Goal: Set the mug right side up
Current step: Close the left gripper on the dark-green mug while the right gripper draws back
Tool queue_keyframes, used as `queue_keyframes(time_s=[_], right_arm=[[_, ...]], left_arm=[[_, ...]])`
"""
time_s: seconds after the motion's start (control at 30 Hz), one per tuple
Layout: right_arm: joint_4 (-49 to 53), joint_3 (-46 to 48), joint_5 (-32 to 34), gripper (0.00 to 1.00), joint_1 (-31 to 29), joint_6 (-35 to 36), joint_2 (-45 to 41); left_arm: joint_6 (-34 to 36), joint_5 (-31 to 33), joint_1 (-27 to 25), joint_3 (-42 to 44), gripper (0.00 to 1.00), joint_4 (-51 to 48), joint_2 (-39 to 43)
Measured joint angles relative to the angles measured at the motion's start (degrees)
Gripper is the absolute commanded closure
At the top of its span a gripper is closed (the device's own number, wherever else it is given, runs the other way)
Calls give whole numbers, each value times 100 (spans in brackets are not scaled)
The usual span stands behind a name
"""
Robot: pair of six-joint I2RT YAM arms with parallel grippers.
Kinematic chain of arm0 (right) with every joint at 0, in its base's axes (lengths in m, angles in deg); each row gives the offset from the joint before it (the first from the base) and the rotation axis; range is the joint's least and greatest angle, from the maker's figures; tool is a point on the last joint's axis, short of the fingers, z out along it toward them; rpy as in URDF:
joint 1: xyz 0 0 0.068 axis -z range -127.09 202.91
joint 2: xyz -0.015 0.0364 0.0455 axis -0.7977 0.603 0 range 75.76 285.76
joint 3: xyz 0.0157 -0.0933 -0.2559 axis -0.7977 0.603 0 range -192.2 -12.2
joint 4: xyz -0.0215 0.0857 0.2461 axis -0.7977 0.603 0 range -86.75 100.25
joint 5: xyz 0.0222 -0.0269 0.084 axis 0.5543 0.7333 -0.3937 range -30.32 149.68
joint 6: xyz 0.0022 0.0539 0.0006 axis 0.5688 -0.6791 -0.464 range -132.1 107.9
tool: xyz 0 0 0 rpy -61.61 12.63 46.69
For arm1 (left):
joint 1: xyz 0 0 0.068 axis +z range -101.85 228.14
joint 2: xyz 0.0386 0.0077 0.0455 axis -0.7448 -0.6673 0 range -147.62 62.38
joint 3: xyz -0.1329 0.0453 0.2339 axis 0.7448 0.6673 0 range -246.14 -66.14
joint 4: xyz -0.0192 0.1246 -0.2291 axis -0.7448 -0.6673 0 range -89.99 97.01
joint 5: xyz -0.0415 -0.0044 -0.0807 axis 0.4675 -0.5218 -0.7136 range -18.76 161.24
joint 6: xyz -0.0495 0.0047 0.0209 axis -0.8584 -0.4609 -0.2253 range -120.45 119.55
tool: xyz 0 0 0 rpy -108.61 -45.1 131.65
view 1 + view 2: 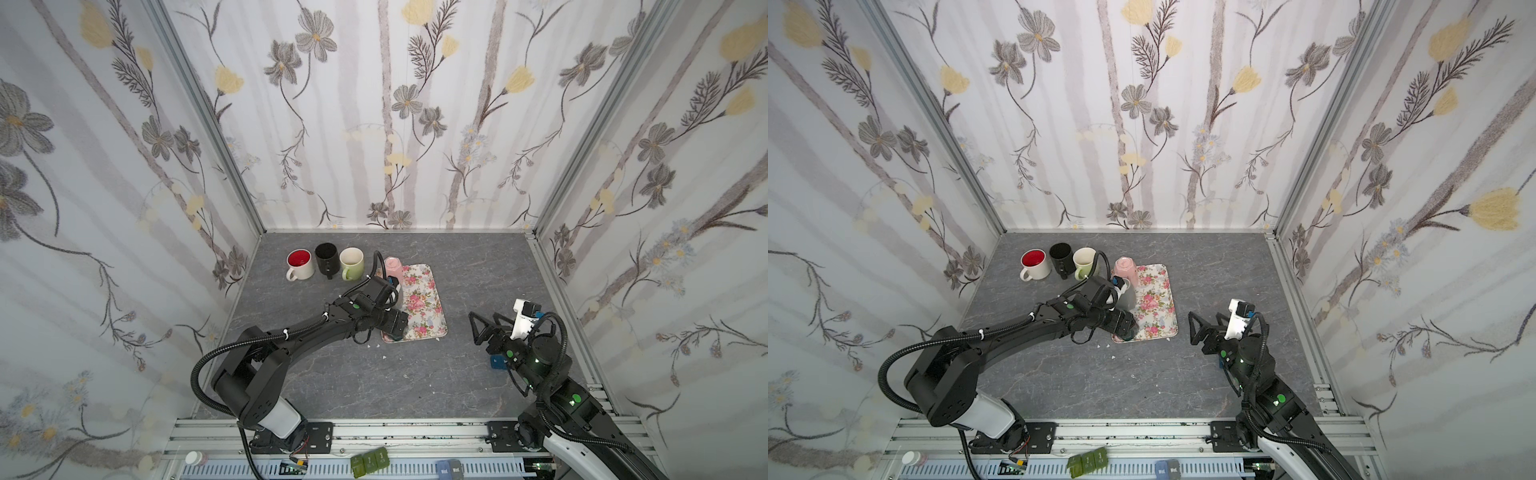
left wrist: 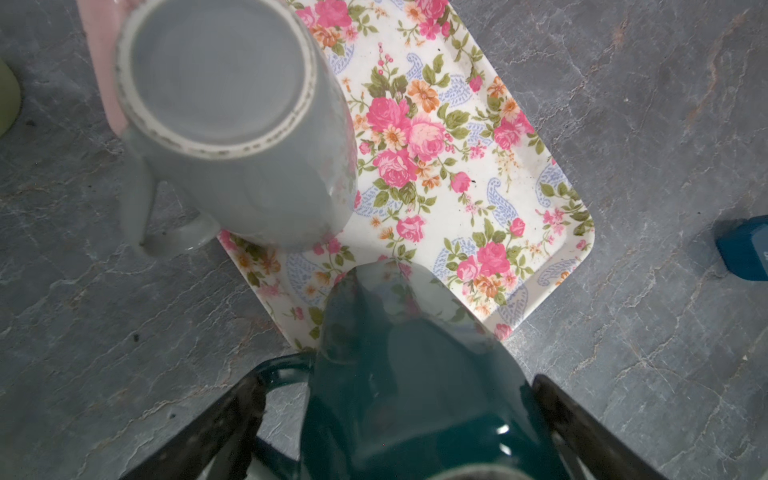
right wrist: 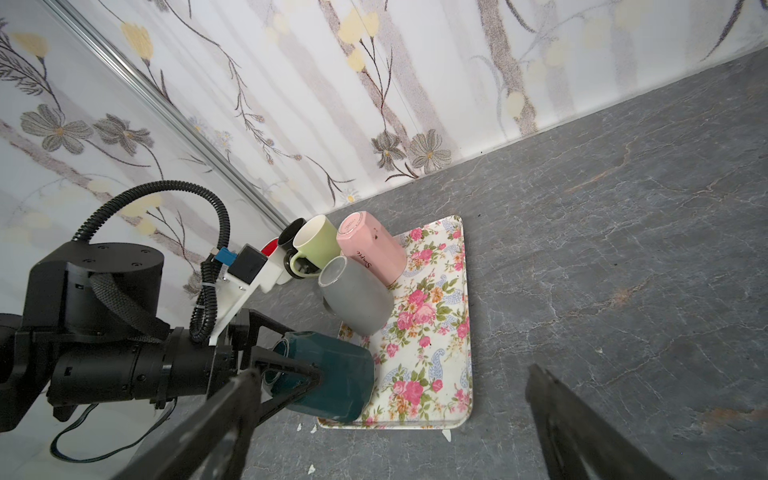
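We are looking at three walls (image 1: 374, 124) that are wearing pale striped wallpaper with grey and yellow flowers on thin dark stems. Aluminium posts (image 1: 212, 124) are running down both back corners. The worktop (image 1: 478, 270) is showing a dark grey, marble-veined surface, and soft, even light is falling on it. Along its near edge, slotted aluminium rails (image 1: 415, 430) are lying side by side.

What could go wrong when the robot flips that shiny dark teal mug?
1. The left gripper stands open around the glossy dark teal ceramic mug; its smooth wall might slip once turned.
2. The upside-down grey ceramic mug stands close beside it, so a swing could knock it over.
3. The teal mug sits near a corner of the flowered rectangular tray, which might shift.
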Motion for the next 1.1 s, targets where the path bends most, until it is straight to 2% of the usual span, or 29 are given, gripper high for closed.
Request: queue_keyframes(time_s=[0.43,1.1], right_arm=[[-2,98,-28,0,4,2,-28],[-26,426,-107,0,7,-186,-195]], left_arm=[[-313,46,-2,-337,0,-236,-195],[-164,-210,-37,-560,0,-549,-446]])
